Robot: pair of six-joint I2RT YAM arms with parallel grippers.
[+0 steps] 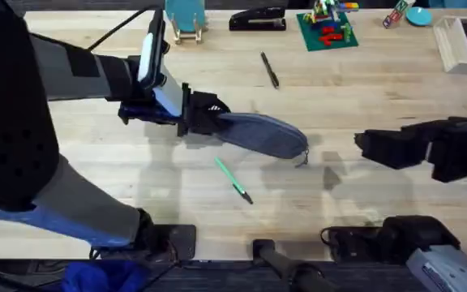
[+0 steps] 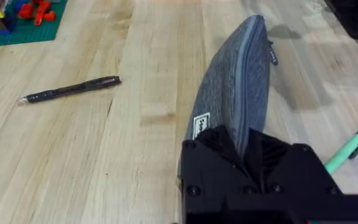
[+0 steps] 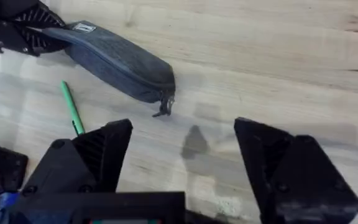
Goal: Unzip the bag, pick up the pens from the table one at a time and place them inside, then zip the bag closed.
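Matt woven-cloth bag [image 2: 238, 93] on smooth, grained wooden table [image 2: 135, 155]

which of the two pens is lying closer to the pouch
The green pen, just in front of the pouch. The black pen lies farther back, toward the stapler.

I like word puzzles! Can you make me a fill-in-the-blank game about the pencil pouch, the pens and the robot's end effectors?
1. The left end effector is shut on one end of the ____ pencil pouch.
2. The pen lying nearest the pouch is ____.
3. The right end effector hovers with its fingers ____.
4. The black pen lies on the ____.

Missing words: blue-grey; green; open; table
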